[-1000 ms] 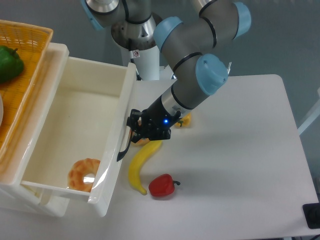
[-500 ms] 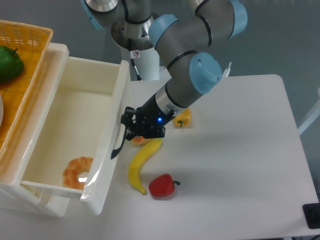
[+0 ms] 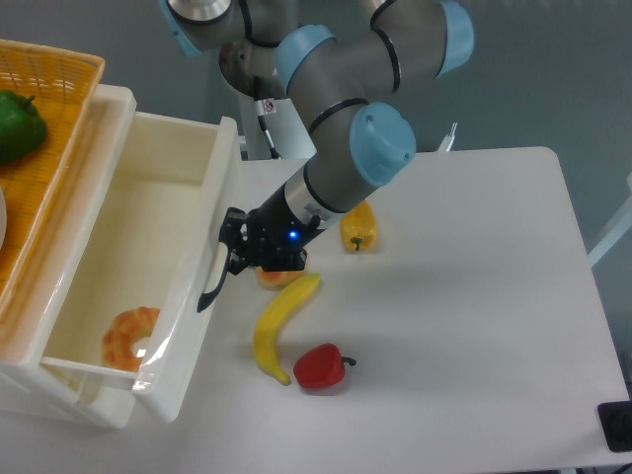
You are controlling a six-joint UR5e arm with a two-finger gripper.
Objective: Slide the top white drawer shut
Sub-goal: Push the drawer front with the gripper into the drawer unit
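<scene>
The top white drawer (image 3: 183, 296) stands partly open from the cabinet at the left, with a curved black handle (image 3: 212, 286) on its front. A doughnut-like pastry (image 3: 126, 336) lies inside it near the front corner. My gripper (image 3: 233, 259) is pressed against the drawer front right at the handle; its dark fingers are close together, but whether they are shut is not clear. The lower drawer is hidden under the top one.
An orange wicker basket (image 3: 59, 109) with a green pepper (image 3: 18, 123) sits on the cabinet top. On the table beside the drawer lie a banana (image 3: 277, 321), a red pepper (image 3: 321, 366), a yellow pepper (image 3: 357, 226) and an orange item (image 3: 276, 277) under my gripper.
The drawer front has slid left into the cabinet, with my gripper following against the handle. The pastry inside has shifted left with it.
</scene>
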